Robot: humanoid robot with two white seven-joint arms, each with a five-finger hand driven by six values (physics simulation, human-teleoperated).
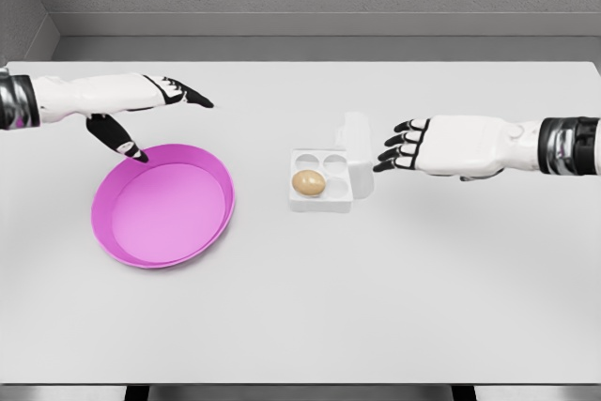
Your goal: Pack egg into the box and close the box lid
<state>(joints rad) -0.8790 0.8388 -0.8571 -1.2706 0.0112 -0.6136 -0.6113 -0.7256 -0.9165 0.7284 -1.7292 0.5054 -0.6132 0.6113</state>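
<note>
The right hand (406,146), white with black fingertips, reaches in from the right edge with its palm side hidden and its fingers slightly spread and gently curled, holding nothing; just beyond those fingertips, toward the middle of the pale grey table (376,307), sits the small white moulded egg box (324,177) with four round cups; its white hinged lid (357,152) stands raised on the side nearest the right hand, close to the fingertips but apart from them; the tan oval egg (308,182) lies in the near-left cup of the box, on the side away from the right hand; the other three cups show bare white. The left hand (150,105) comes in from the left edge, fingers extended and spread, grasping nothing; its index finger points toward the centre of the table, while its thumb angles down to the far rim of the shallow round magenta plastic plate (164,206), which lies just below and in front of that hand, well apart from the box.
</note>
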